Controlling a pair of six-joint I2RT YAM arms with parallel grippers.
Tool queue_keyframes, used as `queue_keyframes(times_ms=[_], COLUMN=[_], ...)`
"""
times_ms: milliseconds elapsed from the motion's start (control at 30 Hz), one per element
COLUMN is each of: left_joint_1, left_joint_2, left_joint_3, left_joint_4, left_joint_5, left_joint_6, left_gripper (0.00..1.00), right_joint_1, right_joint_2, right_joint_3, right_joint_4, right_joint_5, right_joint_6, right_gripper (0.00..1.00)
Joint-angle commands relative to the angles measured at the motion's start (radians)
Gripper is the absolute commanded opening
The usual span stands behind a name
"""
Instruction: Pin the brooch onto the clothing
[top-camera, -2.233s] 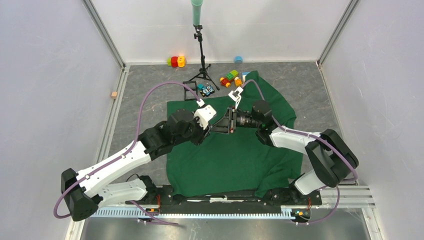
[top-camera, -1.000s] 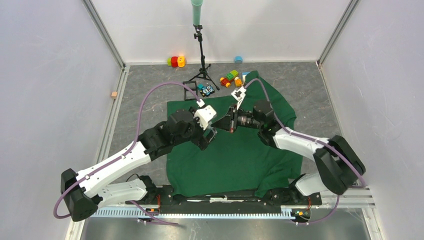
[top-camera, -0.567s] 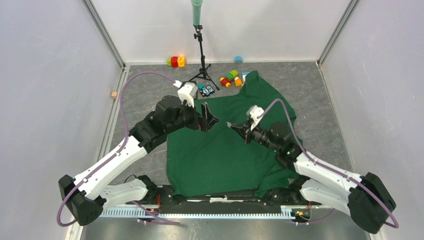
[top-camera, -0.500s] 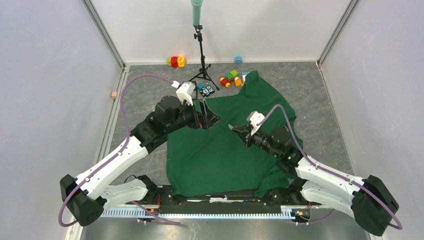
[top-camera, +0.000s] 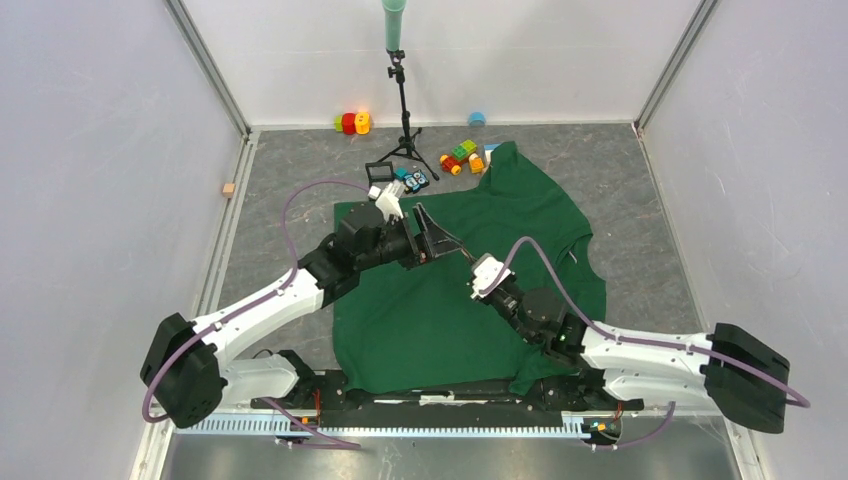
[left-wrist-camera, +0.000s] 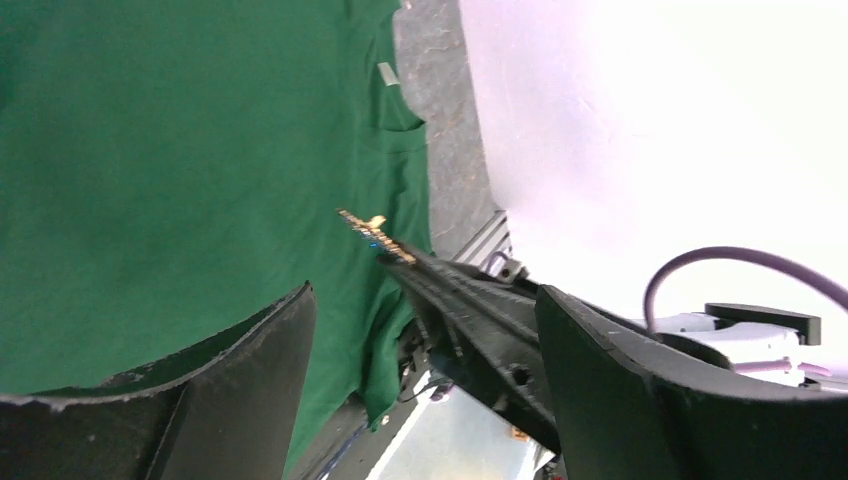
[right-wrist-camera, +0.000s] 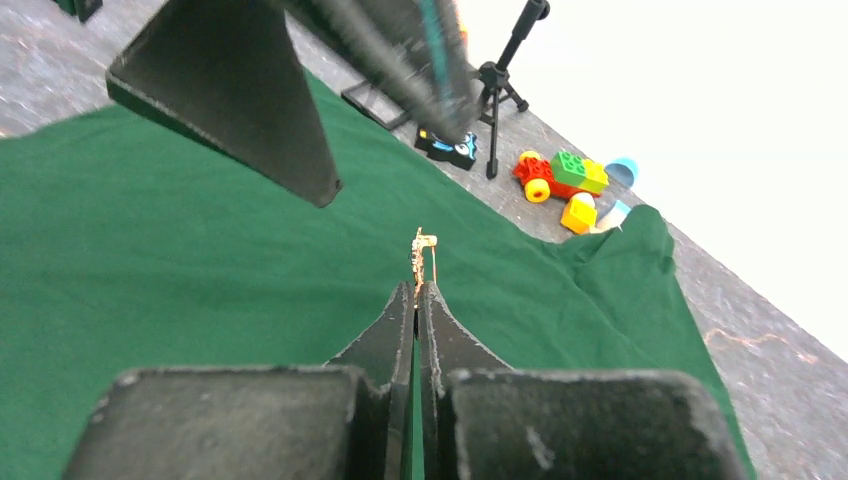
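Observation:
The dark green T-shirt (top-camera: 450, 310) lies spread flat on the floor. It also shows in the left wrist view (left-wrist-camera: 180, 130) and the right wrist view (right-wrist-camera: 150, 230). My right gripper (right-wrist-camera: 417, 288) is shut on the brooch (right-wrist-camera: 422, 250), a thin pale-gold piece seen edge-on that sticks out past the tips, above the shirt. My left gripper (left-wrist-camera: 425, 292) is open. The right gripper's fingers and the brooch (left-wrist-camera: 365, 222) point in between its jaws. From above, the left gripper (top-camera: 432, 243) and the right gripper (top-camera: 458, 252) meet over the shirt's upper middle.
Coloured toy blocks (top-camera: 462, 155) and a black tripod (top-camera: 402, 100) stand behind the shirt, with more blocks (top-camera: 350, 122) and a blue cup (top-camera: 477, 118) at the back wall. A small black device (top-camera: 412, 178) lies by the shirt's far edge. Grey walls enclose three sides.
The grippers parted from their meeting over the shirt. The right arm drew back toward the near right and lowered, then its tips came back to the left gripper, which shifted right.

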Motion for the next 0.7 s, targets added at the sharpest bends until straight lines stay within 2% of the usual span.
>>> queue_keyframes(times_ms=[0,100,467,667], left_joint_1=[-0.006,-0.007,-0.01,-0.01], left_joint_2=[0.013,0.027,0.056,0.062], left_joint_3=[-0.035,-0.042,-0.058,-0.051], left_joint_4=[0.157,0.164,0.17,0.185], left_joint_5=[0.018,0.01,0.009,0.01], left_joint_6=[-0.1,-0.102,-0.101,-0.102], left_gripper=[0.85,0.83,0.54,0.48], right_joint_1=[0.054,0.089,0.143,0.159], right_joint_2=[0.067,0.104,0.166,0.194], right_joint_3=[0.054,0.069,0.091,0.109], right_joint_4=[0.107,0.131,0.178,0.177], right_joint_5=[0.141,0.171,0.23,0.252], right_joint_6=[-0.108,-0.142,-0.193,-0.218], right_gripper=[0.0,0.0,0.0,0.0])
